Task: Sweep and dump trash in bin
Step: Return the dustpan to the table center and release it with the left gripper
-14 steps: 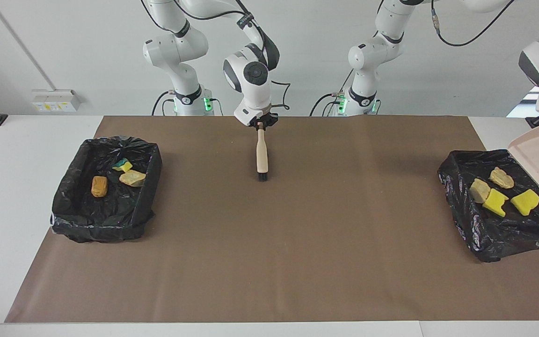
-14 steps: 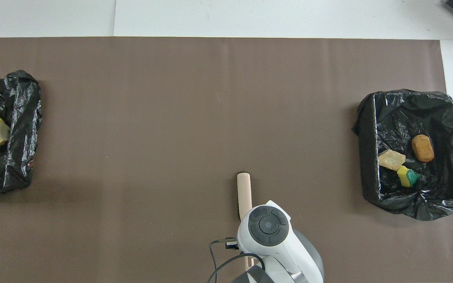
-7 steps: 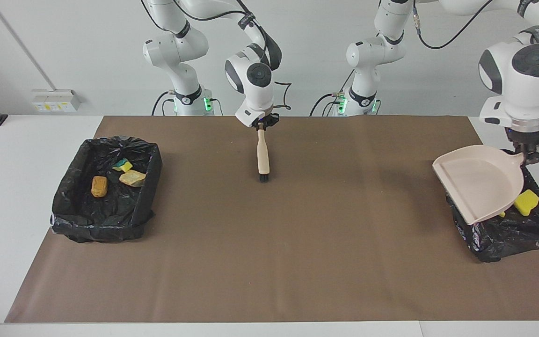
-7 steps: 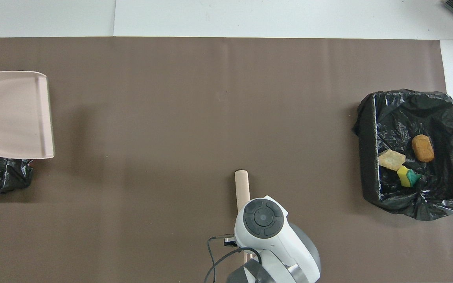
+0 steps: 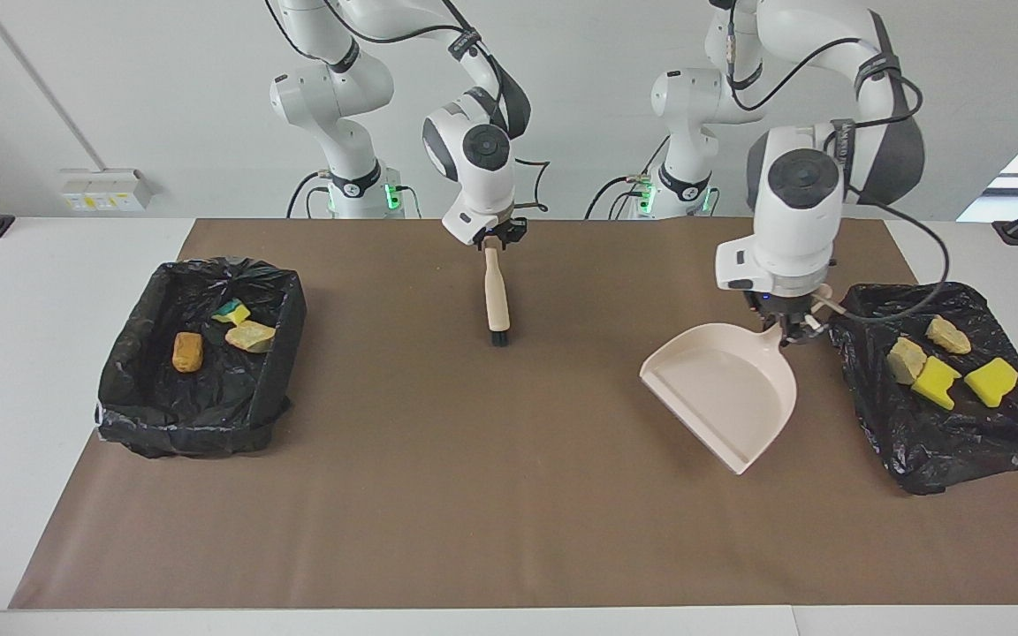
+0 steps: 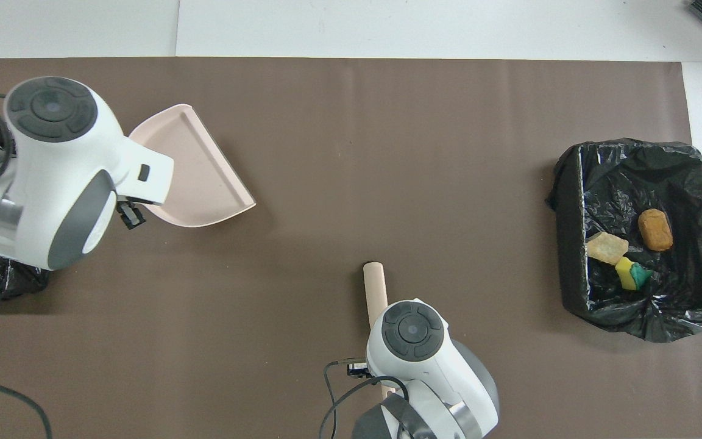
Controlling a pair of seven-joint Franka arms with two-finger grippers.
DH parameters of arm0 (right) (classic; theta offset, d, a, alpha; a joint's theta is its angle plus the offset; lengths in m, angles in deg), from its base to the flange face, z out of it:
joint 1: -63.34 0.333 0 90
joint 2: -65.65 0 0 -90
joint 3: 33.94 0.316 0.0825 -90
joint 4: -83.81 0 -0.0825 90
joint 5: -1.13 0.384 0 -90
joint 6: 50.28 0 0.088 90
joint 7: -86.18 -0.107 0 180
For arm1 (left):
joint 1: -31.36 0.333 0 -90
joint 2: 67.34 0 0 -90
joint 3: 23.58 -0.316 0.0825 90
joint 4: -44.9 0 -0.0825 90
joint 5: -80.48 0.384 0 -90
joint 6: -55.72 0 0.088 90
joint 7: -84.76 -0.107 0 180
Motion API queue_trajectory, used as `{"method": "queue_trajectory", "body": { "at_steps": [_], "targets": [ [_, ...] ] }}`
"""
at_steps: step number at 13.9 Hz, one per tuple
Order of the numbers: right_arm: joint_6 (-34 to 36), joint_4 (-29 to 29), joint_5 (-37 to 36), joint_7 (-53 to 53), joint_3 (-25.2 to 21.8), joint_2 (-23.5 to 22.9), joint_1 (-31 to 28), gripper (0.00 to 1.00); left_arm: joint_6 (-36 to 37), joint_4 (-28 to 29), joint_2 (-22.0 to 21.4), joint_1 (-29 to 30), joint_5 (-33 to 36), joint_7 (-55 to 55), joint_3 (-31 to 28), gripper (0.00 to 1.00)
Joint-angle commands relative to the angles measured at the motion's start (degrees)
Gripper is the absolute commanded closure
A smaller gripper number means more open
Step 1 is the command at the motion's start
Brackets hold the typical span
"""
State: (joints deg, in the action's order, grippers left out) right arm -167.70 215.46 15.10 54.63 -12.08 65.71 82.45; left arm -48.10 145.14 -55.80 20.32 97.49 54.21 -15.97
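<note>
A: Where's the trash?

B: Four pieces (image 5: 946, 362) lie in the bin (image 5: 880, 424) at the left arm's end of the table (image 5: 509, 495); three more (image 5: 222, 331) lie in the other bin (image 5: 133, 406) at the right arm's end.

A: And the left hand (image 5: 787, 329)?

B: Clamped on the dustpan (image 5: 725, 402) handle, just beside its bin, with the pan over the mat.

A: The right hand (image 5: 493, 240)?

B: At the top end of the brush (image 5: 497, 296), bristles down on the mat. Whether its fingers grip the handle, I cannot tell.
</note>
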Motion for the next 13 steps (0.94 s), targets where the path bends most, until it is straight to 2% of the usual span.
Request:
{"method": "queue_trajectory", "body": {
  "at_steps": [1, 4, 8, 11, 13],
  "targets": [
    [1.2, -3.2, -1.2, 1.5, 0.1, -1.4, -1.4, 0.0, -1.7, -1.9, 2.7, -6.2, -4.9, 14.8, -1.2, 1.0],
    [5.0, -7.4, -1.3, 1.6, 0.1, -0.1, -4.9, 0.0, -6.6, -3.7, 6.2, -11.1, -11.4, 31.2, -1.3, 1.0],
    [12.7, -11.0, -1.6, 9.8, -0.1, 5.1, -12.8, 0.0, -8.8, -6.5, 8.5, -13.9, -16.0, 40.9, -1.3, 1.0],
    [19.2, -15.6, -4.4, 17.8, -0.2, 8.3, -20.4, 0.0, -8.6, -13.0, 13.6, -17.2, -16.1, 49.4, -1.3, 1.0],
    [20.5, -18.1, -5.3, 23.1, -0.8, 9.0, -24.5, 0.0, -8.3, -17.6, 18.2, -20.2, -15.9, 54.4, -1.4, 1.0]
  ]
}}
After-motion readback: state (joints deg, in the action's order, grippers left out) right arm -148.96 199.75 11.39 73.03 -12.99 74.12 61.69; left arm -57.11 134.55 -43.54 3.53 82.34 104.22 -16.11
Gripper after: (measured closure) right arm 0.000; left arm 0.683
